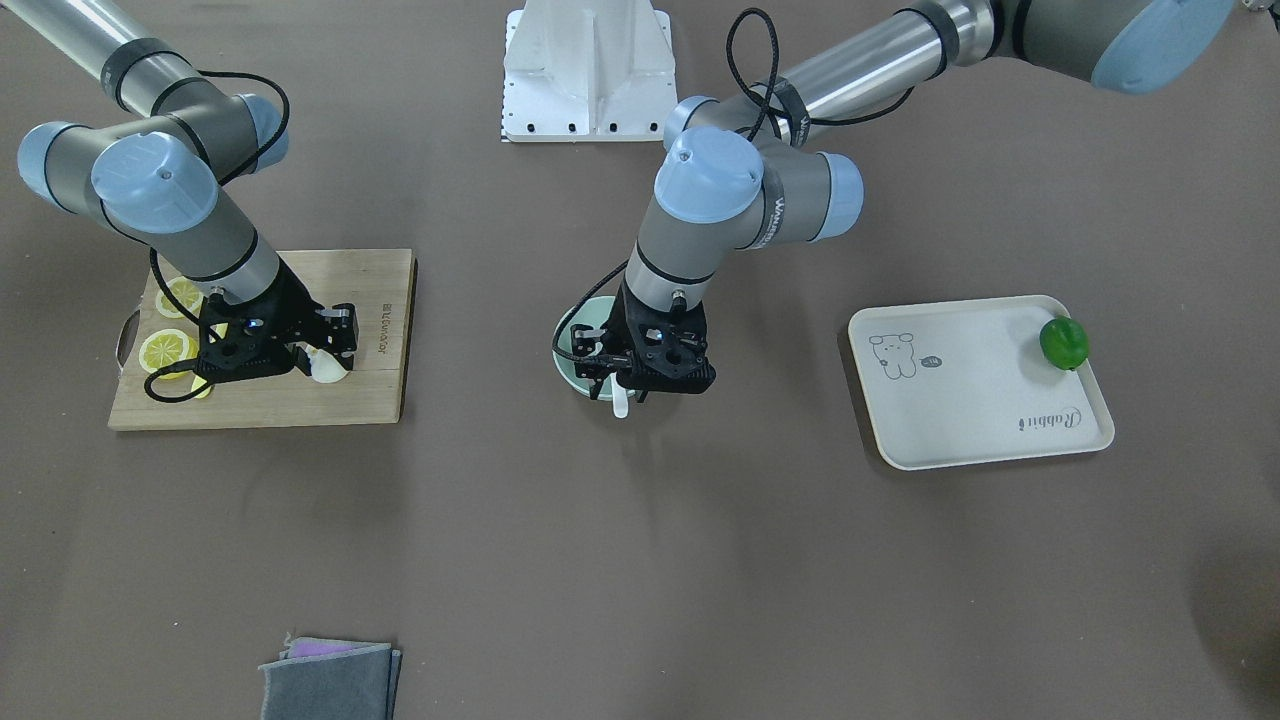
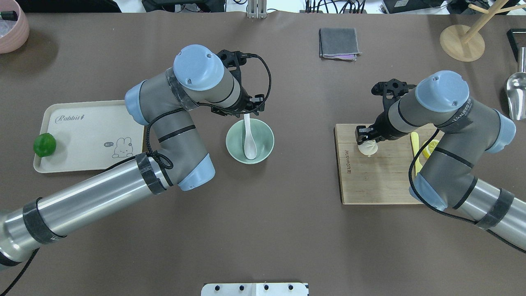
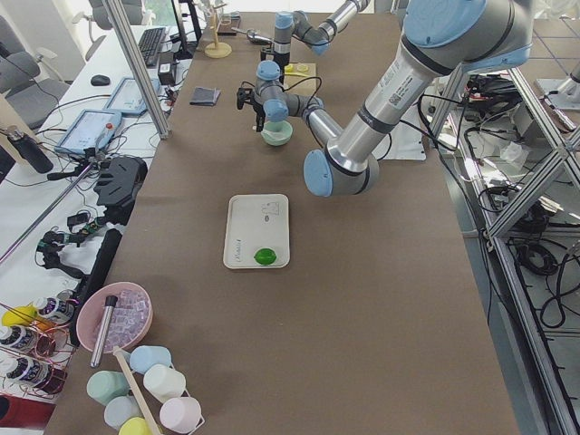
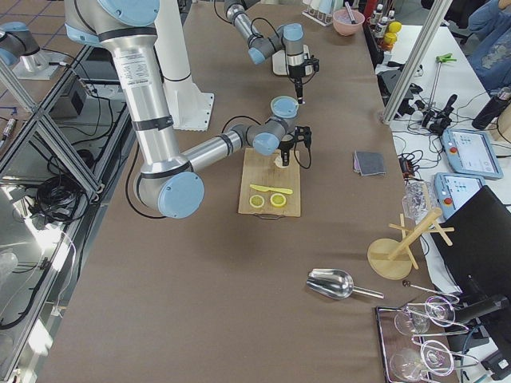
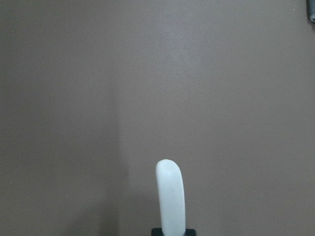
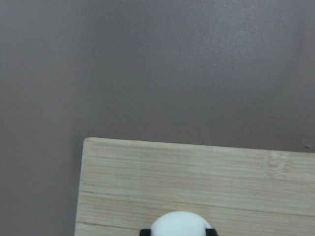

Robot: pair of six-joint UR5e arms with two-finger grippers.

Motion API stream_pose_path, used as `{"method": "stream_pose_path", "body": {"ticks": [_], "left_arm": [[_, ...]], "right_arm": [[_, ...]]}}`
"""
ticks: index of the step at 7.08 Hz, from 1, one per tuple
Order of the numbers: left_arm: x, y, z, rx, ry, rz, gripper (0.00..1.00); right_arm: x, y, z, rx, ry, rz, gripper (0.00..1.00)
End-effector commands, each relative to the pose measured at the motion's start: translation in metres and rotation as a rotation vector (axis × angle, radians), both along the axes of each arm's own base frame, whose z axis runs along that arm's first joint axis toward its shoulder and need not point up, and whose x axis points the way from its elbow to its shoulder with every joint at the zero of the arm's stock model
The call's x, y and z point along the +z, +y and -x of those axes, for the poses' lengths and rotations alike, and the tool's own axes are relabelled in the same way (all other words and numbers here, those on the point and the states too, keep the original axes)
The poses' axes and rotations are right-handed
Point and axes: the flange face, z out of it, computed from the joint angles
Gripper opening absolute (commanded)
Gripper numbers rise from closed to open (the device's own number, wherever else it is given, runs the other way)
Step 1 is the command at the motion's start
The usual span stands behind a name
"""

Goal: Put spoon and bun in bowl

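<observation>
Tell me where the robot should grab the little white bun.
Probably by its two round sides, coming straight down from above. The bun sits dome-up on the flat cutting board, with bare board beside it for gripper fingers.

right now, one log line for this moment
left gripper: opening around spoon, scoop in bowl | right gripper: shut on bun, on cutting board

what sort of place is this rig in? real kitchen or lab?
Most likely a robotics lab bench, not a kitchen: aluminium frame posts stand by the table, a teach pendant lies beside it, and kitchen props such as a bamboo cutting board and the bowl are set out on it.
</observation>
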Motion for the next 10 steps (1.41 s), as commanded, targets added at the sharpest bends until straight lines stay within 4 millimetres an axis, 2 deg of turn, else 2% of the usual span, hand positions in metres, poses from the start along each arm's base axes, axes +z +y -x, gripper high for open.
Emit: {"method": "stream_pose_path", "body": {"ticks": [1, 2, 3, 4, 5, 6, 7, 8, 9, 10], "left_arm": [[-0.005, 0.000, 0.002, -0.001, 0.009, -0.004, 0.97], [-0.019, -0.004, 0.010, -0.011, 0.024, -0.017, 0.97], [-0.029, -0.020, 0.045, -0.036, 0.044, -0.024, 0.97], [-0.002, -0.030, 0.100, 0.009, 0.074, 0.019, 0.98], [0.041, -0.034, 0.179, 0.052, 0.081, -0.009, 0.98], [0.091, -0.027, 0.239, 0.120, 0.046, -0.094, 0.98], [0.129, -0.038, 0.287, 0.129, 0.024, -0.100, 0.98], [0.154, -0.044, 0.329, 0.139, 0.029, -0.099, 0.98], [0.172, -0.045, 0.354, 0.139, 0.031, -0.093, 0.98], [0.176, -0.042, 0.358, 0.133, 0.027, -0.092, 0.98]], "right_arm": [[-0.005, -0.002, -0.007, 0.006, -0.011, -0.001, 0.00], [-0.027, -0.004, -0.015, 0.018, -0.018, -0.002, 0.00], [-0.082, -0.012, -0.007, 0.024, -0.010, -0.002, 0.00], [-0.136, -0.019, 0.011, 0.049, -0.030, 0.015, 0.00], [-0.188, -0.006, 0.046, 0.093, -0.090, 0.064, 0.00], [-0.228, 0.021, 0.089, 0.150, -0.116, 0.056, 0.00], [-0.253, 0.043, 0.130, 0.173, -0.128, 0.061, 0.00], [-0.278, 0.049, 0.169, 0.214, -0.133, 0.073, 0.00], [-0.282, 0.048, 0.193, 0.241, -0.110, 0.063, 0.00], [-0.279, 0.047, 0.196, 0.246, -0.112, 0.056, 0.00]]}}
